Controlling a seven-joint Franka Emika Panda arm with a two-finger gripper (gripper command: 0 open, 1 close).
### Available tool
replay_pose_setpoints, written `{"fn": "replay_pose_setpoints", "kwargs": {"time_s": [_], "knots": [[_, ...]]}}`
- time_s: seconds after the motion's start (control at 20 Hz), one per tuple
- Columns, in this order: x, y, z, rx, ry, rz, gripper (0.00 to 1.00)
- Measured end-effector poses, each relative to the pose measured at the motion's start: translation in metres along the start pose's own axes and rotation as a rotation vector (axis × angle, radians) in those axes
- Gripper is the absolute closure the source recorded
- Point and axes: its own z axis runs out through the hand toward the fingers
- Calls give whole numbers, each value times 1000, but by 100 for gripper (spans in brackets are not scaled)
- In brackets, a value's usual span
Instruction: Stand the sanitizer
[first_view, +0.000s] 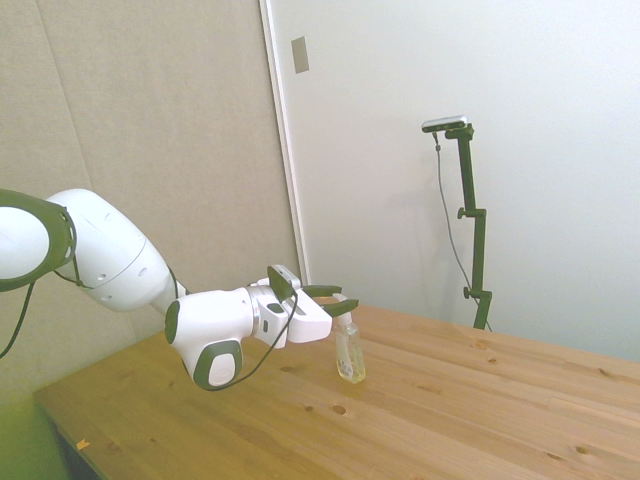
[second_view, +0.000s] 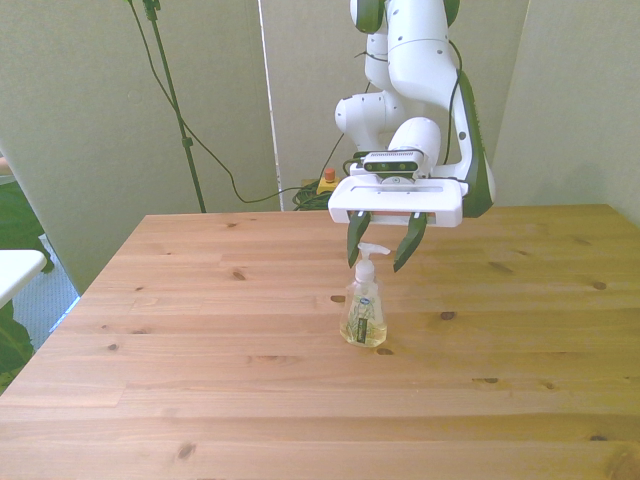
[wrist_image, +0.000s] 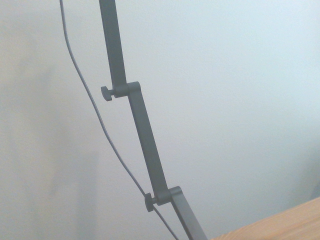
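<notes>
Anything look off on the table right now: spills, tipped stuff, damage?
Nothing stands out. The sanitizer stands upright on the wooden table with its pump on and no gel spilled around it. The gripper is open, its fingers on either side of the pump top.

You'll find the sanitizer (second_view: 364, 310) upright on the bench (second_view: 200, 330), near its middle. The pincer (second_view: 381, 243) sits behind it, its open fingers either side of the pump top.
</notes>
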Motion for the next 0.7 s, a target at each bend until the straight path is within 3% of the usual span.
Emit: {"fn": "replay_pose_setpoints", "kwargs": {"time_s": [0.7], "knots": [[16, -8, 3, -83, -50, 7, 0]]}}
